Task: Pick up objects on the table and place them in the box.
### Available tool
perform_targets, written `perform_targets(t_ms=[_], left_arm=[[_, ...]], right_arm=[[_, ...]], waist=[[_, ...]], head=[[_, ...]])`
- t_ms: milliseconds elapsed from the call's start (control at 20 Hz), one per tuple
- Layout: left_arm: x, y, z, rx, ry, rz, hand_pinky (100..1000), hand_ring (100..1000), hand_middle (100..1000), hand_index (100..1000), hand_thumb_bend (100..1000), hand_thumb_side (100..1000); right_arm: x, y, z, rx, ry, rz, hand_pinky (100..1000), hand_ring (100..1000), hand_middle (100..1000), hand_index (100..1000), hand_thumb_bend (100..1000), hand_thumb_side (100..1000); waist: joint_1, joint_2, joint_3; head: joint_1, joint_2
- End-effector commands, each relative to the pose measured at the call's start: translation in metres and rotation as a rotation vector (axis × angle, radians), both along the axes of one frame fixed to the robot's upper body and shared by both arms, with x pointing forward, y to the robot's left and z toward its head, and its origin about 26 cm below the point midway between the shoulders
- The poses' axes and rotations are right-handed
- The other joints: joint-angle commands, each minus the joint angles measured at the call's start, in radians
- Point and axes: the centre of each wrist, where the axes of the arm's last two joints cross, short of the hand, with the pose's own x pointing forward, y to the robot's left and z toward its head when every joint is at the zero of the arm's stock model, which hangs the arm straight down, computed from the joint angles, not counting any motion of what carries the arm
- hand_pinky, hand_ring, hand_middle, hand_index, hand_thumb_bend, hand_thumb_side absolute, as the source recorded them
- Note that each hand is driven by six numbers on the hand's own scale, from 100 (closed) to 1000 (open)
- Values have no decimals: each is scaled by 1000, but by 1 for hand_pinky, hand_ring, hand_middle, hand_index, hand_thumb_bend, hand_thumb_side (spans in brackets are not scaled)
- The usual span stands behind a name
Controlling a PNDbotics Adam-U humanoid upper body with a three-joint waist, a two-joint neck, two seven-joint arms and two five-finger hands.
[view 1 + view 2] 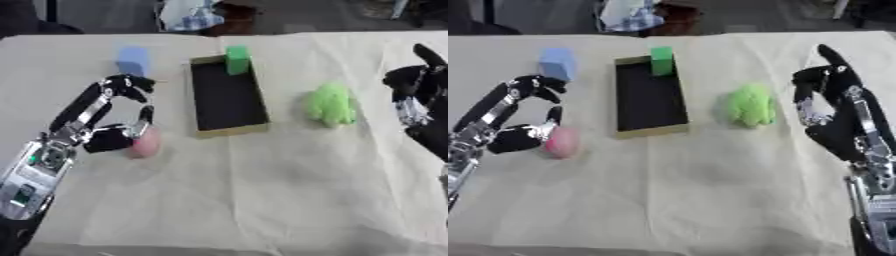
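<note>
Your left hand (109, 120) hovers open above the pink ball (145, 142), left of the box (229, 131). A green block (237, 60) stands in the box's far end. Your right hand (833, 107) hovers with fingers spread, right of the box.

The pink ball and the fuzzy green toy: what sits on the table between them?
The open box, with a green block at its far end, lies between the pink ball and the fuzzy green toy, clearest in the left eye view.
</note>
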Motion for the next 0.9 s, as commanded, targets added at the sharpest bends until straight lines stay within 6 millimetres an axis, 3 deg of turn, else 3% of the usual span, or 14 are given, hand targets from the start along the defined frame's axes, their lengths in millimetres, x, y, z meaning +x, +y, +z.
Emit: perform_targets(t_ms=[50,150,350,900], left_arm=[[5,19,19,211,3,-4,770,701,749,880,100,361],[7,28,29,328,10,-14,769,706,754,883,102,394],[12,36,41,492,25,-26,767,713,760,891,189,446],[27,25,43,755,98,-53,770,729,773,900,356,585]], right_arm=[[1,-4,8,-25,-22,-3,800,732,672,992,100,470],[1,-3,7,-24,-21,0,800,732,672,992,100,470],[1,-3,7,-23,-18,3,800,732,672,993,100,470],[1,-2,6,-22,-14,6,800,733,672,993,100,470]], waist=[[13,-31,-3],[11,-33,-6],[11,-35,-9],[10,-35,-11]], head=[[-2,-2],[-1,-2],[-2,-2],[-19,-2]])
